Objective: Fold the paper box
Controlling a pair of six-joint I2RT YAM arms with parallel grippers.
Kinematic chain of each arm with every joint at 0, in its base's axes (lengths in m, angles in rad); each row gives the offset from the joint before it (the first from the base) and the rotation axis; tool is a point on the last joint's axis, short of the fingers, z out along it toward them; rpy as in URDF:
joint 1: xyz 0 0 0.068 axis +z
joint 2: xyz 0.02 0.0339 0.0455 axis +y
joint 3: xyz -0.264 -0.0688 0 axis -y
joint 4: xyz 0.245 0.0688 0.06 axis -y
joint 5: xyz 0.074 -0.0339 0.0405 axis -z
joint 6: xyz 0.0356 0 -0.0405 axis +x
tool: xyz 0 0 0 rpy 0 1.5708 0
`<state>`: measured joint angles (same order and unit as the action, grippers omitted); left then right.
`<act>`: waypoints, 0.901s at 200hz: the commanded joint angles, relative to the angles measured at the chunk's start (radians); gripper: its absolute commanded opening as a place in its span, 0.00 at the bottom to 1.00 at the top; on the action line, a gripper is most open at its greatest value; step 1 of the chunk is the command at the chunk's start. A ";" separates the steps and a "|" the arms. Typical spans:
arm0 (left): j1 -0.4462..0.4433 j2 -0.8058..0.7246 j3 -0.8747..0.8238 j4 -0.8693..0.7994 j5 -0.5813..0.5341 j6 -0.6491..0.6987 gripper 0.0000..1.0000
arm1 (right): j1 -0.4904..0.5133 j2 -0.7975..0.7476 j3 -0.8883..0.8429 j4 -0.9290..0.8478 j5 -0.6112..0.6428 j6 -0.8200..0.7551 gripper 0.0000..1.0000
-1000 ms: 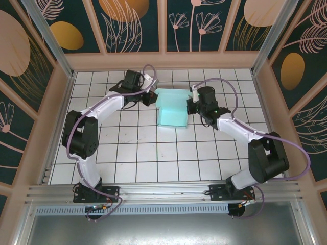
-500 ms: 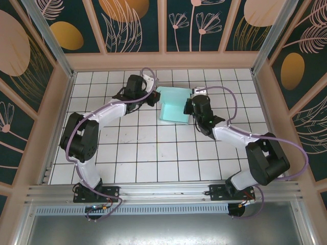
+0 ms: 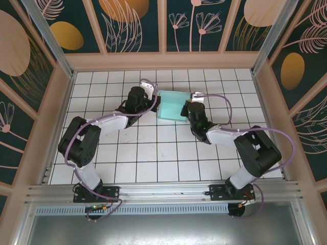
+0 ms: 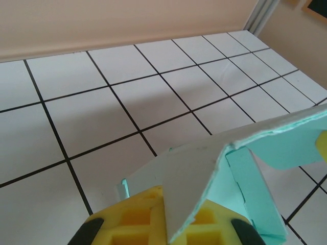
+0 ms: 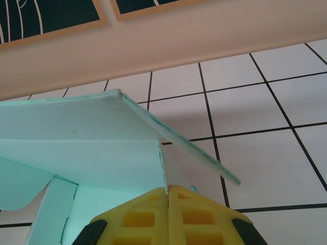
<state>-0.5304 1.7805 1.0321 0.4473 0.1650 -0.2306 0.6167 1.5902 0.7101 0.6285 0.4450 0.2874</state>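
the paper box (image 3: 171,106) looks near-square, skewed slightly clockwise.

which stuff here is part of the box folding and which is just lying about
In the job: paper box, left gripper, right gripper, both pinching its edges.
Just surroundings: tiled table, patterned wall panels.

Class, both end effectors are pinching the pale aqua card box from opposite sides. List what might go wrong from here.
1. The left end effector pinches only a thin edge of the pale aqua card paper box; it may slip or tear if the arms pull apart.
2. The right end effector grips a narrow panel edge beneath an overhanging flap; pushing inward may crumple it.
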 commanded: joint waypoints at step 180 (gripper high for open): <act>-0.015 0.117 -0.166 0.413 -0.031 -0.037 0.00 | 0.099 0.167 -0.005 0.097 0.152 0.135 0.00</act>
<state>-0.5331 1.8740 0.8845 0.7746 0.1101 -0.2420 0.6941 1.7256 0.7116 0.7082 0.5755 0.3782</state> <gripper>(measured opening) 0.045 0.052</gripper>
